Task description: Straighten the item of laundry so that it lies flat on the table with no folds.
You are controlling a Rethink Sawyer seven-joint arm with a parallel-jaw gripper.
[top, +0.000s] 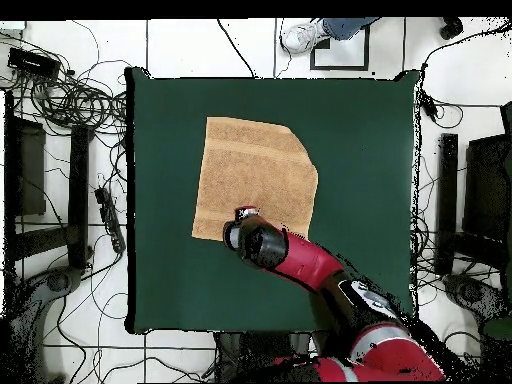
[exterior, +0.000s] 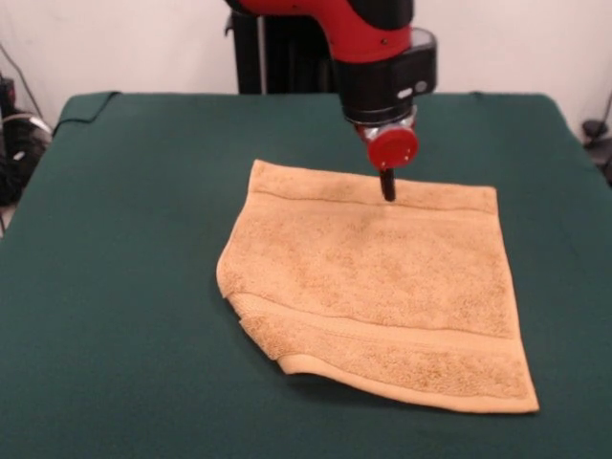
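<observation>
The orange-tan towel (exterior: 373,287) lies spread on the green table (exterior: 115,239), a little right of centre. Woven bands run along its far and near edges. Its near left corner (exterior: 258,330) is folded, which leaves a slanted edge there. No tag shows. My gripper (exterior: 388,188) hangs from the red and black arm, and its black tip is down at the towel's far band, near the middle of that edge. In the overhead view the gripper (top: 243,215) is over the edge of the towel (top: 255,175) nearest the robot, and the arm hides part of that edge.
The table (top: 370,150) has wide bare cloth on all sides of the towel. A person's shoe (top: 300,35) shows on the floor beyond the table's near side. Cables (top: 70,95) and equipment lie on the floor around the table.
</observation>
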